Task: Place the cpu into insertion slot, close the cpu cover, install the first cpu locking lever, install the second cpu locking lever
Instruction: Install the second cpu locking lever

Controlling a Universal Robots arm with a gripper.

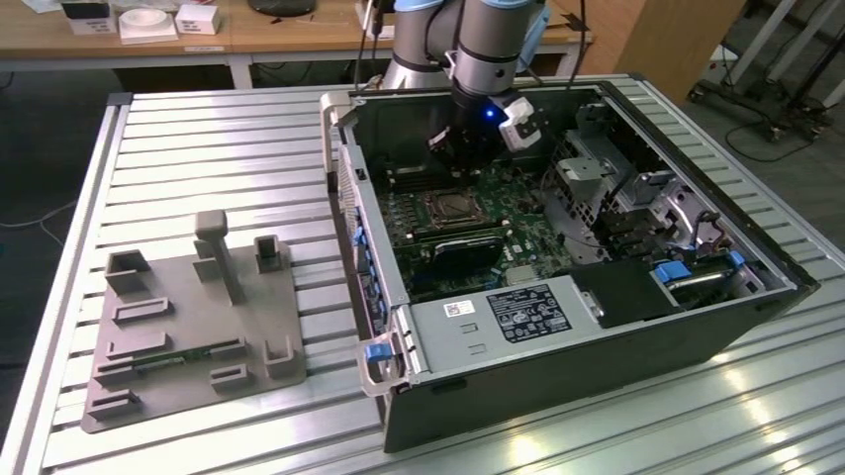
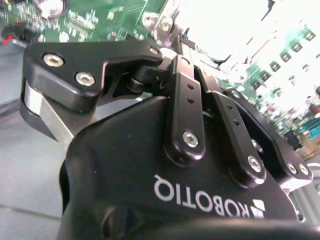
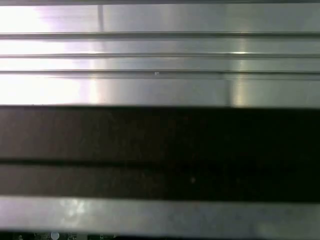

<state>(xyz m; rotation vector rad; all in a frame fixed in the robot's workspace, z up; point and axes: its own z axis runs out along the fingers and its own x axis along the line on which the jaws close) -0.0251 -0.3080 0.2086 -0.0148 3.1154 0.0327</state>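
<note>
Arm's down inside the black computer case, gripper hovering over the green motherboard just behind the insertion slot, which sits mid-board; the jaws are closed

computer case: 1 | gripper: 1 | insertion slot: 1 | grey fixture tray: 1 (on slatted table)

Silvery-rimmed insertion slot — amid green board
</note>
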